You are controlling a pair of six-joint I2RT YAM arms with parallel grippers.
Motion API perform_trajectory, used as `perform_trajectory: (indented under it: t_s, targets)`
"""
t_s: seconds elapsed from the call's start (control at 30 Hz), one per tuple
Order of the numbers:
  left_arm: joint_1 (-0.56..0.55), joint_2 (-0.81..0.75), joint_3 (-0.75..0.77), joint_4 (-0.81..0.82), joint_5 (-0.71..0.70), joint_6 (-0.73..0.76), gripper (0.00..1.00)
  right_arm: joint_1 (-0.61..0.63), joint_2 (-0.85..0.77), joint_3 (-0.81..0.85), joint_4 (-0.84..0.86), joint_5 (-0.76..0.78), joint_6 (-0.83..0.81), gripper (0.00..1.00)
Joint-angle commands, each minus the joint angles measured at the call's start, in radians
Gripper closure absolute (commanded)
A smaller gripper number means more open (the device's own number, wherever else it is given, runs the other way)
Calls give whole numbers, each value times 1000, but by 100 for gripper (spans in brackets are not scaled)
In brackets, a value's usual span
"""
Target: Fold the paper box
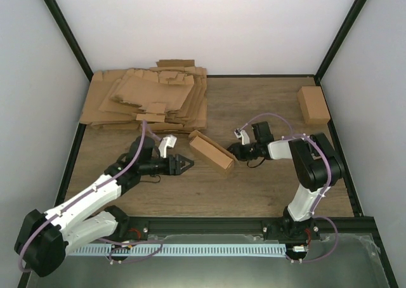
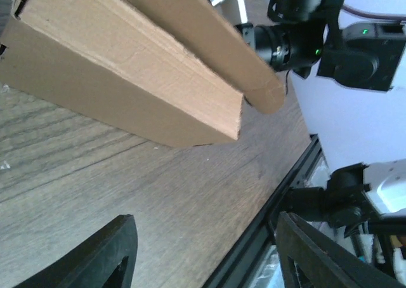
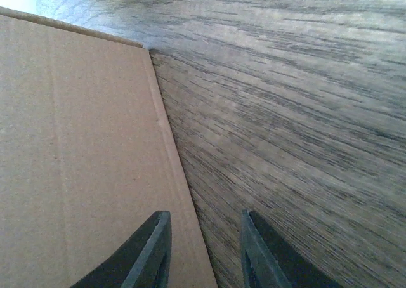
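White walls [image 1: 209, 28] close in a wood-grain table [image 1: 273, 180] edged by a black frame. The box [image 1: 211, 151] sits near the middle of the table, between the two arms, as a long, partly formed carton lying at a slant. The left wrist view shows one long flap [image 2: 209, 40] of it standing off the body and leaving a wedge-shaped gap. The left gripper [image 1: 186, 165] points at the box's near-left end, just short of it. Its fingers [image 2: 108, 256] are spread wide with only bare table between them. The right gripper [image 1: 232, 152] is at the box's right end. Its fingers [image 3: 149, 253] stand a narrow way apart, with the edge of a cardboard panel [image 3: 76, 161] running into the gap (whether they pinch it I cannot tell). A heap [image 1: 149, 98] of flat brown sheets lies at the far left. A small closed carton [image 1: 313, 104] rests by the far right edge, well apart from both arms.
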Motion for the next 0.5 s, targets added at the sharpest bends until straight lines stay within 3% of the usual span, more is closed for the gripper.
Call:
perform_trajectory:
  t_s: [0.0,0.17,0.47]
  targets:
    - [-12,5,-146,254,21,-106,42,-5,27,36,2,4,-7,67]
    - [-29,128,-203,421,-22,-130,61,-4,13,52,-15,19,-21,65]
    - [-45,367,-80,540,-15,-124,65,-4,-21,160,-113,82,-58,62]
